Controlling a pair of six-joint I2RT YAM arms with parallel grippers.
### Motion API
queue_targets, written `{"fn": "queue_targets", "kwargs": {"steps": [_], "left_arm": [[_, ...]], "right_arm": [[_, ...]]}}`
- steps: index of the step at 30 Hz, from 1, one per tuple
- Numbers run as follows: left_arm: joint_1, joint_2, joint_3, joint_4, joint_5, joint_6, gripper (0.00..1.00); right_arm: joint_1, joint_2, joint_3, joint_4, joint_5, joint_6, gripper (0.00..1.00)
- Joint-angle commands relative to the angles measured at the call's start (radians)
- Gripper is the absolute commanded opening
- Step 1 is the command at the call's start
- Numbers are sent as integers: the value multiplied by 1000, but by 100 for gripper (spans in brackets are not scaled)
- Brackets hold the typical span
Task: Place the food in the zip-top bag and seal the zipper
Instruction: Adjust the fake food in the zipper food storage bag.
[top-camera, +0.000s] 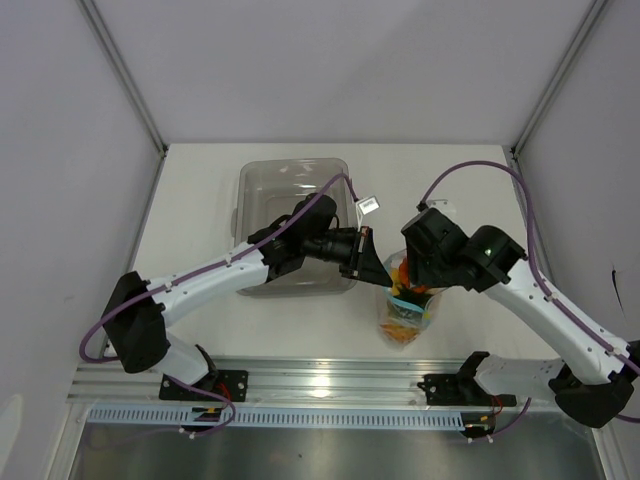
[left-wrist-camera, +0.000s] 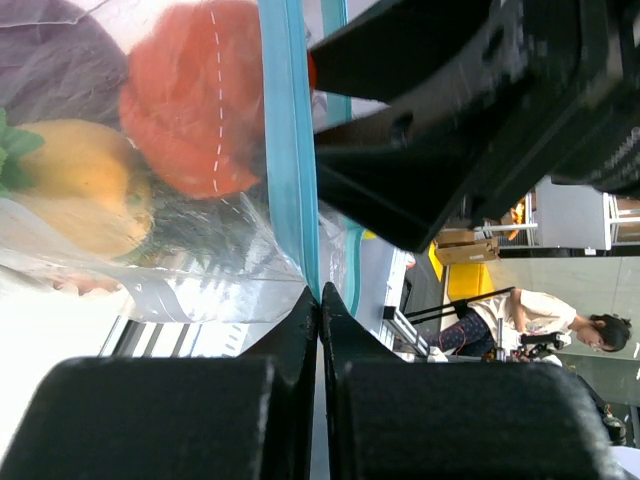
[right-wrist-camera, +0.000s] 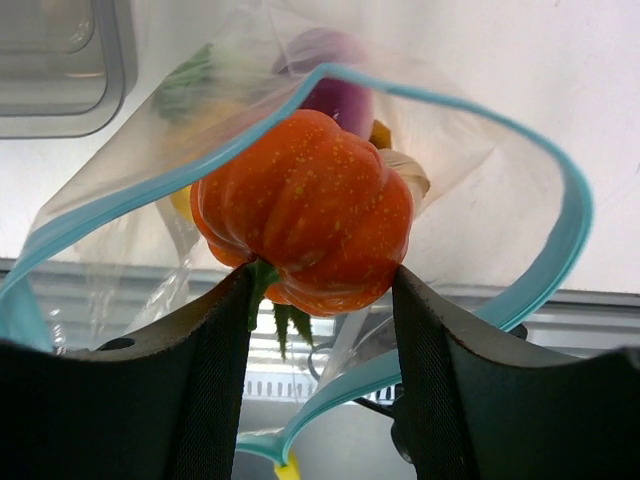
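The clear zip-top bag (top-camera: 403, 312) stands upright near the front middle of the table, its mouth open. My left gripper (top-camera: 362, 256) is shut on the light blue zipper (left-wrist-camera: 290, 150) at the bag's left lip, the fingertips pinched together (left-wrist-camera: 320, 296). My right gripper (top-camera: 415, 284) is shut on an orange ribbed tomato (right-wrist-camera: 305, 200) with a green leafy cap, held in the open mouth inside the loop of the zipper (right-wrist-camera: 572, 200). Through the plastic I see a yellow lemon (left-wrist-camera: 80, 185), a purple onion (right-wrist-camera: 338, 60), a green sprig (left-wrist-camera: 10, 150) and an orange piece (left-wrist-camera: 190, 100).
The rigid clear grey tray (top-camera: 262, 176) lies behind the left arm at the back middle; its corner shows in the right wrist view (right-wrist-camera: 60, 60). The aluminium rail with both arm bases (top-camera: 320, 385) runs along the near edge. White walls close in both sides.
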Motion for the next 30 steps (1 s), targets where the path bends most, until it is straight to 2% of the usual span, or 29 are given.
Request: {"fn": "queue_targets", "kwargs": {"steps": [1, 3, 4, 6, 7, 10, 13, 14, 16, 20, 22, 26, 30], "left_arm": [[-3, -21, 4, 30, 26, -1, 1], [-3, -20, -1, 37, 27, -5, 1], [-3, -18, -1, 37, 29, -5, 1], [-3, -17, 7, 35, 29, -7, 1], [-3, -17, 4, 35, 30, -5, 1], [-3, -15, 11, 32, 29, -2, 1], [-3, -10, 11, 30, 27, -4, 1], [-3, -7, 10, 33, 29, -5, 1], [-3, -4, 14, 43, 35, -10, 1], [-3, -1, 21, 43, 35, -8, 1], [-3, -1, 21, 33, 32, -5, 1], [-3, -3, 19, 32, 30, -2, 1], [-3, -4, 21, 32, 32, -4, 1]], "right_arm": [[-37, -24, -9, -104, 29, -34, 12], [-61, -23, -11, -76, 18, -48, 16], [-67, -18, -8, -65, 14, -58, 25], [-83, -12, 1, -56, 20, -69, 38], [-87, -5, 17, -54, 21, -74, 49], [-91, 6, 49, -67, 24, -81, 61], [-92, -1, 101, -81, 20, -80, 68], [-91, -7, 124, -85, 11, -80, 76], [-91, -17, 133, -79, -21, -89, 81], [-89, -29, 150, -91, -40, -80, 83], [-91, -40, 178, -122, -2, -60, 82], [-104, -73, 242, -177, 80, 14, 75], [-159, -112, 160, -177, 58, 75, 61]]}}
